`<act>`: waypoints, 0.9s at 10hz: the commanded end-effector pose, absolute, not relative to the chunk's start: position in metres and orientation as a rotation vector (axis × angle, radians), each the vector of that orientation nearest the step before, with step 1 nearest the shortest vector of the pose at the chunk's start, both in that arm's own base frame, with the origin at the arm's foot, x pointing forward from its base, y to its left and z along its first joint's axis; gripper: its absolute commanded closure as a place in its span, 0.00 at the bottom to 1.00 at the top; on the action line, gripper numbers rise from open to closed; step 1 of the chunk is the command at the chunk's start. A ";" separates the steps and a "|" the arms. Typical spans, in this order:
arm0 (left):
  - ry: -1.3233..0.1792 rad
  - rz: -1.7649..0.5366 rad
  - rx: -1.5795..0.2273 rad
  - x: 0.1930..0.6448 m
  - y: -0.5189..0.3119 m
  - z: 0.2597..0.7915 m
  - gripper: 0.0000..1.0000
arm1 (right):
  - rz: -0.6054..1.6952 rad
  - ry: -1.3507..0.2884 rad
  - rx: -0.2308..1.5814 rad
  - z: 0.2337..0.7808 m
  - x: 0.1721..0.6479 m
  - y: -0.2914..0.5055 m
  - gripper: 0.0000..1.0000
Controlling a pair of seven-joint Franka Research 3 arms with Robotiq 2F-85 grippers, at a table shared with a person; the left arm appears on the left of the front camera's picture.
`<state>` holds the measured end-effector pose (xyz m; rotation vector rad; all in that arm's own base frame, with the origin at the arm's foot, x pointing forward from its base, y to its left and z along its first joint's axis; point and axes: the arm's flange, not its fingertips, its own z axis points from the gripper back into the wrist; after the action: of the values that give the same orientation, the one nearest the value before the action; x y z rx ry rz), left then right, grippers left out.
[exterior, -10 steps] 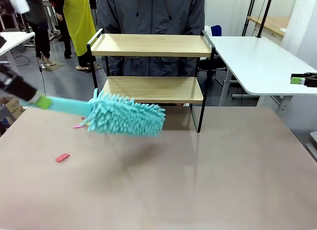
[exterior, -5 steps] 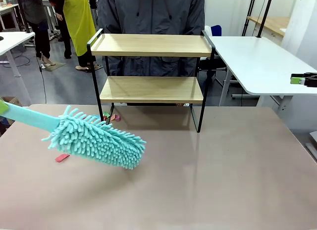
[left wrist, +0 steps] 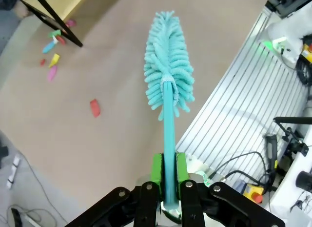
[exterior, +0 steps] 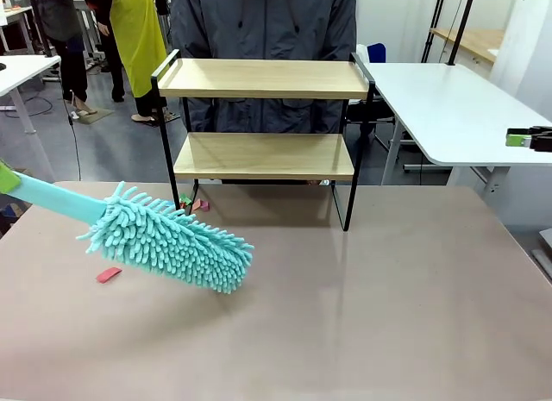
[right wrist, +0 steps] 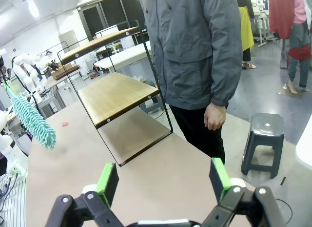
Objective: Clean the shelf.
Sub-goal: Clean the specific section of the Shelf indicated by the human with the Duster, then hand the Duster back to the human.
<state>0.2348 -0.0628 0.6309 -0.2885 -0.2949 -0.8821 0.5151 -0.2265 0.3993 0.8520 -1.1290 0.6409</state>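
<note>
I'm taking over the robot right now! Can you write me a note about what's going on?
Left gripper: jaws shut on the handle of the teal duster, head above the table, left of the shelf.
Right gripper: open, empty.
Done: both shelf boards look bare.
Left: coloured scraps lie on the table by the shelf's left leg; probably sweep those.

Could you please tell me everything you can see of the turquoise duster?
The duster is turquoise: a fluffy head of soft chenille-like strands on a flat, plastic-looking handle. The left gripper is shut on the handle's end. The head slants down over the table, left of and nearer than the shelf, apart from it; whether it touches the table is unclear.
</note>
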 end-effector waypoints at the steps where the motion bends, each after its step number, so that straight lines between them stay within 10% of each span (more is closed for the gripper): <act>1: -0.290 -0.883 -0.287 0.226 -0.060 0.637 0.86 | 0.642 -1.132 0.846 0.402 0.515 -0.224 0.00; 9: -0.290 -0.883 -0.287 0.226 -0.060 0.637 0.86 | 0.642 -1.132 0.846 0.402 0.515 -0.224 0.00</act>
<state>0.2279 -0.0612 0.6339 -0.2725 -0.2851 -0.8732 0.5151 -0.2265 0.3993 0.8520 -1.1290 0.6409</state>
